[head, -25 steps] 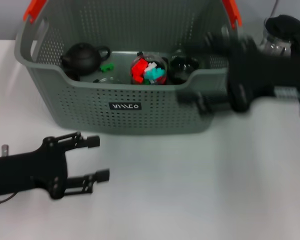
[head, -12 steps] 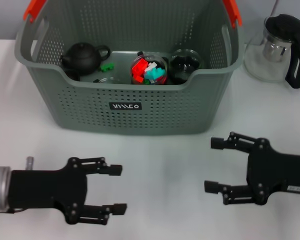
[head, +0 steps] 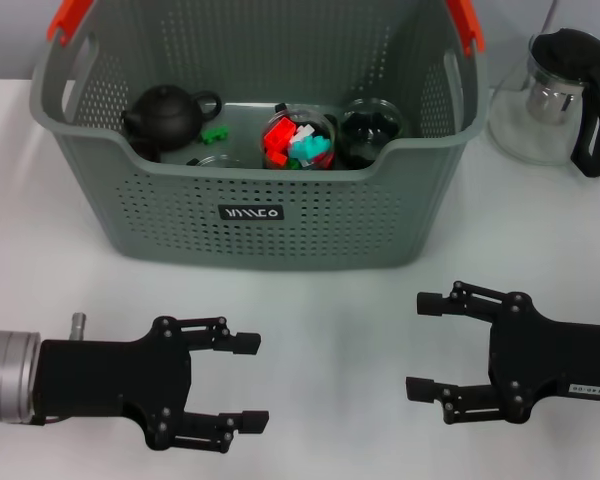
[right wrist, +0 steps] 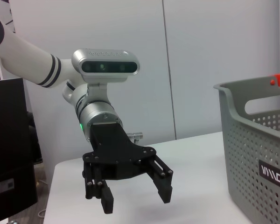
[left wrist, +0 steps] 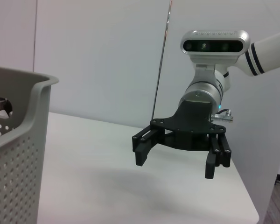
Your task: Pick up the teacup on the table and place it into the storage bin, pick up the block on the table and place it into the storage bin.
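Note:
The grey storage bin (head: 250,215) stands at the back centre of the table. Inside it a dark teacup (head: 368,130) sits at the right, beside a clear cup holding red and teal blocks (head: 298,140). A small green block (head: 215,132) lies near a black teapot (head: 165,115). My left gripper (head: 250,383) hovers open and empty over the table's front left. Level with it at the front right, my right gripper (head: 420,345) is open and empty too. The left wrist view shows the right gripper (left wrist: 176,163), and the right wrist view shows the left gripper (right wrist: 135,198).
A glass pitcher with a black lid and handle (head: 555,95) stands to the right of the bin. The bin's wall shows in the left wrist view (left wrist: 18,154) and the right wrist view (right wrist: 256,154). White tabletop lies between the two grippers.
The right gripper has come away from the bin's right rim down to the front right of the table. The left gripper has shifted right and toward the front edge. Both stay open.

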Motion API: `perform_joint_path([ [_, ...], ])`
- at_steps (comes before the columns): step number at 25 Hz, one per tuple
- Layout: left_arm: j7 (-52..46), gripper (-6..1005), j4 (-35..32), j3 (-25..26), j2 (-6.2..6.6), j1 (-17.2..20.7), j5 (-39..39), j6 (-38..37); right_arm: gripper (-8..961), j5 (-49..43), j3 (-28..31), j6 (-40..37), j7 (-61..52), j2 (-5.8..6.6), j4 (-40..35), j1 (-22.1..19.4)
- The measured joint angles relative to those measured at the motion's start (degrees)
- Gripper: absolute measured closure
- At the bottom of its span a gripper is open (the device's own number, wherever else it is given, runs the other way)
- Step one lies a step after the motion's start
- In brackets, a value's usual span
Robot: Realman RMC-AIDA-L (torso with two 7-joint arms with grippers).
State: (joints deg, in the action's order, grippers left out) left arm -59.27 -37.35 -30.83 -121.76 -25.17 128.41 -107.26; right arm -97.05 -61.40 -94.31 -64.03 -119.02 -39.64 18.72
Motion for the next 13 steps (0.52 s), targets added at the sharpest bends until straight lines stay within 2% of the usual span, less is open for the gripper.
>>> perform_joint_path([
  [13, -0.2, 217, 0.0, 0.2, 0.04, 0.2, -0.2, -0.2, 6, -0.3, 0.0, 0.0, -0.4, -0.05, 0.1, 0.1],
])
